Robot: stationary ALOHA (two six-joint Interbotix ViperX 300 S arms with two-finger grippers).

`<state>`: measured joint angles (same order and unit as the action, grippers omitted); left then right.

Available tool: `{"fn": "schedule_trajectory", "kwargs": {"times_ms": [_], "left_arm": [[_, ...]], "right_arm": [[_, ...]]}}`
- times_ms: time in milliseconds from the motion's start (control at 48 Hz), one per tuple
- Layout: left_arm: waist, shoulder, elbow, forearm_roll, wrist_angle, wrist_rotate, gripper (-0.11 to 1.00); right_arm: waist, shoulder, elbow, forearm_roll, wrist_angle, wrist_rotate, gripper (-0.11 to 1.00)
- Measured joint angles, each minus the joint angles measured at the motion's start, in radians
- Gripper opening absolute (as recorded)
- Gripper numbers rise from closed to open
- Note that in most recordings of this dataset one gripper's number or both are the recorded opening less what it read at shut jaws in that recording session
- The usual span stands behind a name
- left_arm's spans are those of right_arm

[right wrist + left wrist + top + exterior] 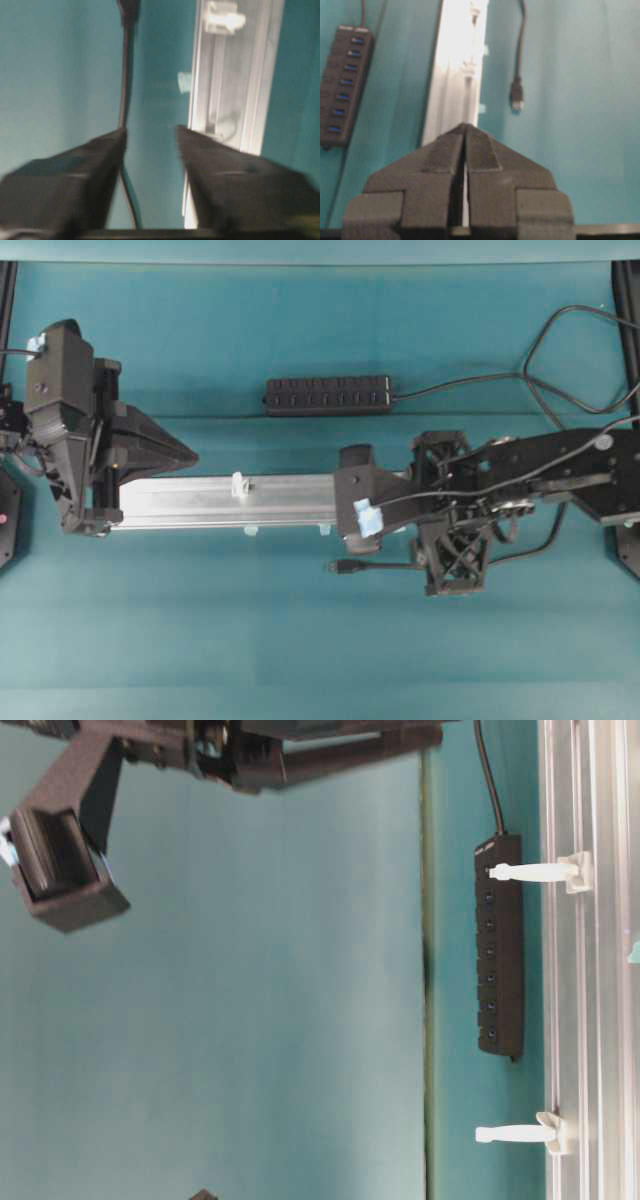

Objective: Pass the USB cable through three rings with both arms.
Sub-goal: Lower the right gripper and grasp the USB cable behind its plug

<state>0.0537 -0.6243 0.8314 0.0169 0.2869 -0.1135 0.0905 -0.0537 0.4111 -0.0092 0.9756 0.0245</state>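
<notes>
The USB cable (385, 565) lies on the teal table in front of the rail, its plug (340, 566) pointing left. One whitish ring (240, 485) stands on the silver rail (180, 502); the table-level view shows two rings (520, 872) (510, 1132). My left gripper (465, 126) is shut on nothing, over the rail's left end. My right gripper (150, 131) is open and blurred, hovering between cable (124, 85) and rail (235, 75). The cable runs beside its left finger (100, 150) and is not gripped. A ring (225, 20) stands ahead on the rail.
A black multi-port hub (328, 395) lies behind the rail, its lead looping to the back right. Small pale blue tabs (250, 530) sit along the rail's front edge. The right arm (560, 465) covers the rail's right end.
</notes>
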Motion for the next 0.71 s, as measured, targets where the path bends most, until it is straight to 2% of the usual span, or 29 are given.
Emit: {"fn": "schedule_trajectory", "kwargs": {"times_ms": [146, 188, 271, 354, 584, 709], "left_arm": [[0.0, -0.017, 0.002, 0.0, 0.02, -0.002, 0.0], [-0.002, -0.017, 0.002, 0.0, 0.035, 0.0, -0.01], [0.0, -0.018, 0.002, 0.002, 0.066, 0.0, 0.0], [0.0, -0.017, 0.002, 0.0, 0.092, 0.0, 0.09], [-0.028, -0.017, 0.002, 0.002, 0.183, -0.003, 0.63], [-0.029, -0.015, 0.0, 0.002, 0.196, -0.003, 0.62]], "right_arm": [[0.003, 0.014, 0.006, 0.0, -0.017, 0.006, 0.7], [0.005, 0.02, 0.014, 0.0, -0.02, 0.008, 0.79], [0.011, 0.029, 0.028, 0.0, -0.031, 0.009, 0.78], [0.021, 0.04, 0.038, 0.0, -0.06, 0.014, 0.77], [0.043, 0.06, 0.064, 0.0, -0.126, 0.043, 0.77], [0.043, 0.063, 0.08, -0.002, -0.155, 0.061, 0.77]]}}
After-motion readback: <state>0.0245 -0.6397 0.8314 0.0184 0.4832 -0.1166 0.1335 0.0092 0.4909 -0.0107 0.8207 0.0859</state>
